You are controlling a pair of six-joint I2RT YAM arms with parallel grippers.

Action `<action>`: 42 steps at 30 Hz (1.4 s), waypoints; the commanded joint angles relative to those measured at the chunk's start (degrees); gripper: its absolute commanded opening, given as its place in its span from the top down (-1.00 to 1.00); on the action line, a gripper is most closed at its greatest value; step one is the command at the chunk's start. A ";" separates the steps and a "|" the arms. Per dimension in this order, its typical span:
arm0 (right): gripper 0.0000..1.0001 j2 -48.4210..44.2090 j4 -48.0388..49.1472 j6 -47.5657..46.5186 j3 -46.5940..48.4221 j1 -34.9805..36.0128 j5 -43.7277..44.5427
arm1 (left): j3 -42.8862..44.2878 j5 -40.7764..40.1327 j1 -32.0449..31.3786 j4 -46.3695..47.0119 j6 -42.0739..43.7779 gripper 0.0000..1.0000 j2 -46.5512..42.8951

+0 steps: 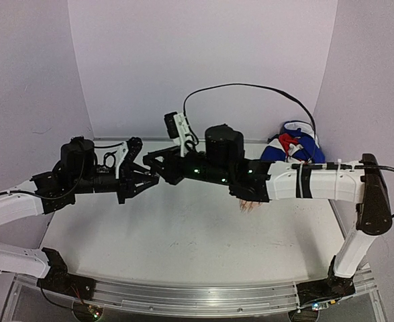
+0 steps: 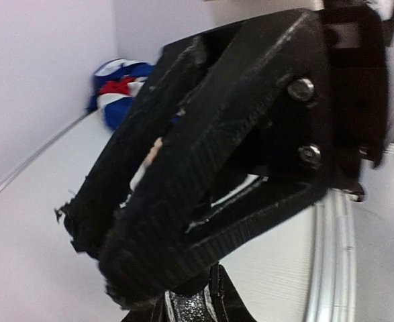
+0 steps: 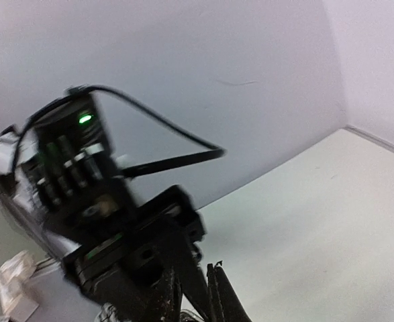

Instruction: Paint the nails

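The mannequin hand lies at the back right of the table, its pale fingers (image 1: pixel 250 204) showing under my right arm; its nails are too small to make out. Its blue, white and red sleeve (image 1: pixel 292 144) also shows in the left wrist view (image 2: pixel 119 87). My two grippers meet above the table at centre left. My left gripper (image 1: pixel 141 181) is shut on a small silver-glitter bottle (image 2: pixel 186 305). My right gripper (image 1: pixel 151 163) faces it, and its black fingers (image 2: pixel 203 154) close together over the bottle's top. The cap is hidden between them.
White backdrop walls close in the table on three sides. A metal rail (image 1: pixel 183 295) runs along the near edge. A black cable (image 1: pixel 250 87) loops above my right wrist. A crumpled white scrap (image 3: pixel 9 285) lies at the left of the right wrist view.
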 commanded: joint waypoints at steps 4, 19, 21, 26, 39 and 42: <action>1.00 11.52 -18.25 9.00 18.13 12.51 40.15 | -0.61 -27.23 0.47 4.21 3.47 1.00 -3.85; -0.41 -5.66 -6.85 2.45 0.76 0.58 7.88 | 0.96 -11.74 0.54 3.81 1.94 1.00 -1.35; -0.56 -6.75 -4.48 3.03 -2.40 -1.91 0.18 | 1.73 -6.85 0.52 3.69 1.39 1.00 -0.48; -0.59 -7.22 0.70 2.78 -5.30 -4.69 -17.42 | 3.86 14.67 0.47 3.81 0.25 1.00 2.49; 0.32 -2.12 6.33 3.38 -2.09 -4.59 -29.84 | 6.31 27.86 0.37 3.76 -3.36 1.00 7.11; 0.54 -0.98 6.63 3.59 -1.15 -4.58 -30.06 | 6.31 28.40 0.37 3.71 -3.36 1.00 7.06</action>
